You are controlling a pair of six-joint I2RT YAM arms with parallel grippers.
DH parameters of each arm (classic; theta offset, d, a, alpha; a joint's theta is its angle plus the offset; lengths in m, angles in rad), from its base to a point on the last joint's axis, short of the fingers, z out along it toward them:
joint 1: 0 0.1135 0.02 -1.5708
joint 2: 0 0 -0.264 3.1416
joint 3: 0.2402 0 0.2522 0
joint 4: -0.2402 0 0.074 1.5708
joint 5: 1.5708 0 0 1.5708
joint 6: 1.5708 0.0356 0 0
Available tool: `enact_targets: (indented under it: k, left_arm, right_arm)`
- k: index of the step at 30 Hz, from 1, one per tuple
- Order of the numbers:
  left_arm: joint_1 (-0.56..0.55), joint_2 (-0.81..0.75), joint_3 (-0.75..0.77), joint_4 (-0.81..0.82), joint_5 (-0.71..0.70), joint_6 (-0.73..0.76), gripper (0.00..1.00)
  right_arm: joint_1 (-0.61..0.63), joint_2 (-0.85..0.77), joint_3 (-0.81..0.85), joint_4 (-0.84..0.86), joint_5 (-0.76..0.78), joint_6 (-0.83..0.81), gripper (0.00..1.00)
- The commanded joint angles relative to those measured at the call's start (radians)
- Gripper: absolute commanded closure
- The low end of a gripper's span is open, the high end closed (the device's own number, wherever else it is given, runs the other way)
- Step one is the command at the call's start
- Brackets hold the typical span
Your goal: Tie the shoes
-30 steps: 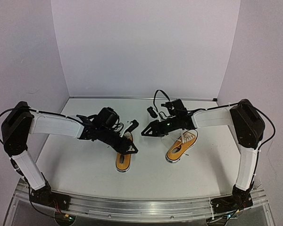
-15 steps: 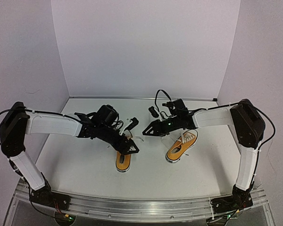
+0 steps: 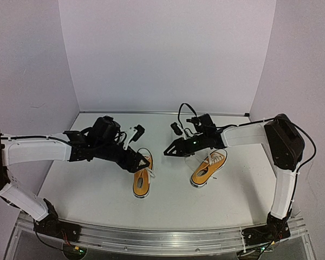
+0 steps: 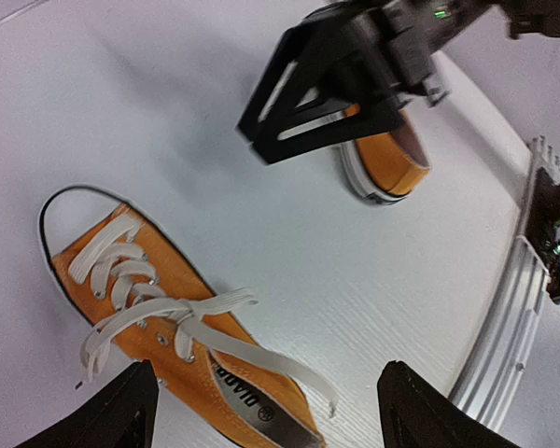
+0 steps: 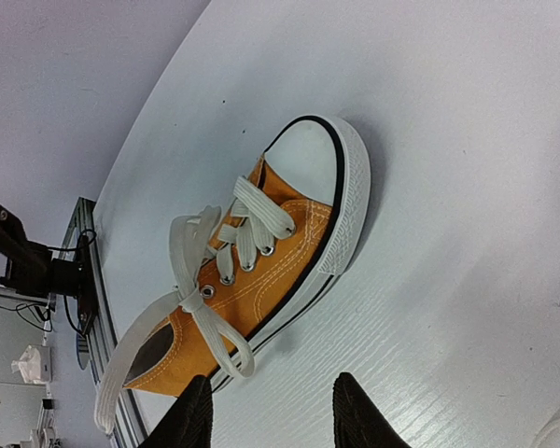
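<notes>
Two orange-yellow sneakers with white laces and toe caps lie on the white table. The left shoe (image 3: 142, 179) also shows in the left wrist view (image 4: 168, 317) and in the right wrist view (image 5: 261, 271). Its laces (image 4: 182, 313) are crossed in a loose knot with ends trailing off the side. The right shoe (image 3: 208, 167) lies partly behind the right gripper in the left wrist view (image 4: 387, 163). My left gripper (image 3: 142, 162) hovers over the left shoe's far end, open and empty (image 4: 271, 411). My right gripper (image 3: 168, 151) hangs between the shoes, open and empty (image 5: 275, 415).
A metal rail (image 3: 151, 238) runs along the table's near edge and shows in the left wrist view (image 4: 513, 308). White walls close the table at the back and on both sides. The right arm's cable (image 3: 181, 111) loops above its wrist.
My left arm has drawn back to the left, and its gripper has moved from over the left shoe's middle towards the shoe's far end. The right arm has barely moved.
</notes>
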Motion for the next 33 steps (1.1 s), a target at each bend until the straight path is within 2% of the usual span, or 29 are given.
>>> enact_targets:
  k: [1,5,7,12,17,19,22,26,31,33]
  left_arm:
    - [0.001,0.064,-0.023,-0.037,-0.136,-0.089,0.19]
    - [0.002,0.116,-0.032,-0.012,-0.139,-0.118,0.3]
    - [0.001,0.149,-0.021,-0.012,-0.151,-0.126,0.32]
    - [0.001,0.226,-0.006,0.027,-0.142,-0.156,0.31]
    - [-0.01,0.271,0.0,0.077,-0.179,-0.181,0.2]
    - [-0.016,0.297,0.018,0.076,-0.207,-0.181,0.22]
    - [-0.017,0.329,0.047,0.066,-0.24,-0.186,0.31]
    - [-0.016,0.331,0.084,0.037,-0.312,-0.185,0.5]
    - [0.04,0.331,0.182,-0.003,-0.384,-0.161,0.9]
    - [0.1,0.343,0.225,-0.01,-0.385,-0.159,0.96]
  right_arm:
    - [0.006,-0.051,0.01,0.02,-0.025,-0.021,0.59]
    - [0.019,-0.05,0.006,0.017,-0.031,-0.026,0.59]
    - [0.019,-0.048,0.0,0.018,-0.025,-0.027,0.59]
    - [0.019,-0.041,-0.005,0.02,-0.022,-0.027,0.59]
    - [0.019,-0.039,-0.004,0.02,-0.022,-0.03,0.59]
    - [0.019,-0.035,-0.003,0.02,-0.022,-0.03,0.59]
    - [0.018,-0.033,0.0,0.021,-0.021,-0.03,0.59]
    - [0.018,-0.041,-0.004,0.02,-0.01,-0.031,0.59]
    - [0.016,-0.049,-0.005,0.019,0.014,-0.03,0.6]
    - [0.01,-0.058,-0.005,0.019,0.025,-0.029,0.6]
